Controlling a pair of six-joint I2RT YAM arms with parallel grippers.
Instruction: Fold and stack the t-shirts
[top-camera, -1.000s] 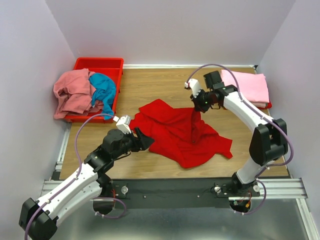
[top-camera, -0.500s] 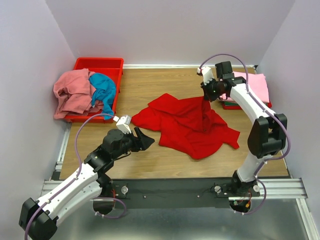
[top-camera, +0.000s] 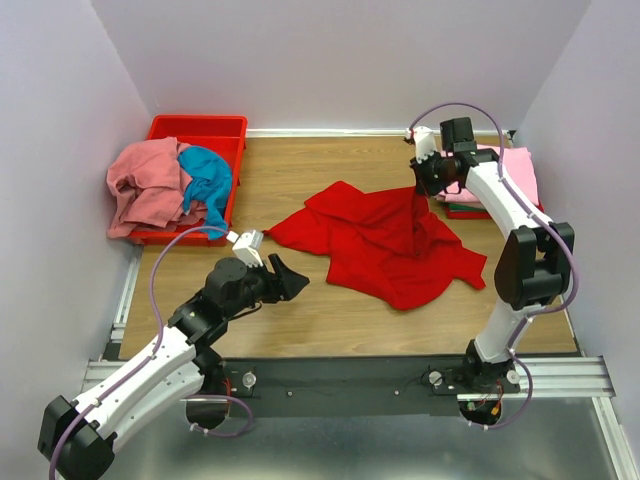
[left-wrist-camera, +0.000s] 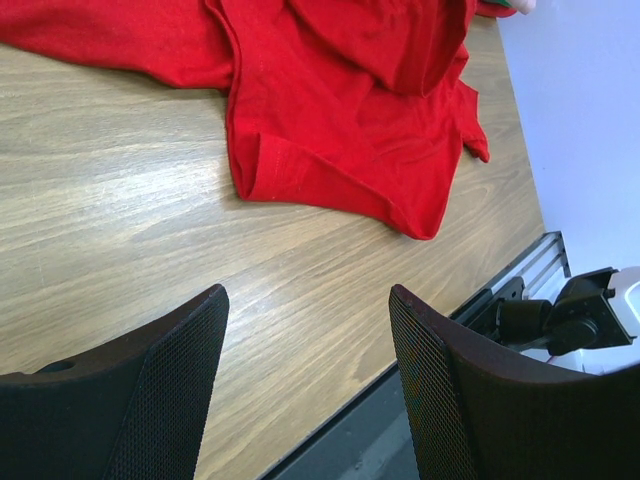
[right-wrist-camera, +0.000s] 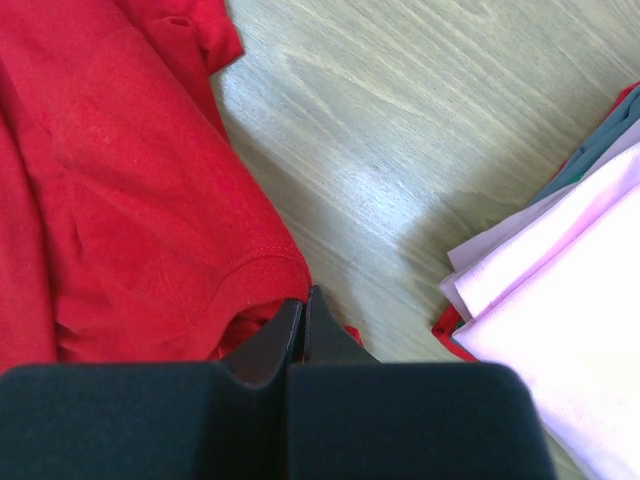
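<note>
A bright red t-shirt (top-camera: 385, 240) lies crumpled across the middle of the wooden table, also seen in the left wrist view (left-wrist-camera: 340, 110) and the right wrist view (right-wrist-camera: 130, 170). My right gripper (top-camera: 425, 190) is shut on its upper right edge, and the cloth bunches at the closed tips (right-wrist-camera: 305, 300). A folded light pink t-shirt (top-camera: 515, 175) tops a small stack at the right, close beside that gripper (right-wrist-camera: 570, 300). My left gripper (top-camera: 285, 278) hovers open near the shirt's left corner, nothing between its fingers (left-wrist-camera: 305, 300).
A red plastic bin (top-camera: 200, 128) stands at the back left, with a salmon pink shirt (top-camera: 145, 185) and a teal shirt (top-camera: 208, 180) draped over its rim. Walls close in at left, right and back. The table's front rail (left-wrist-camera: 540, 260) runs below the shirt.
My right gripper has travelled right and back toward the pink stack, dragging the red t-shirt rightward with it. The left arm has stayed still.
</note>
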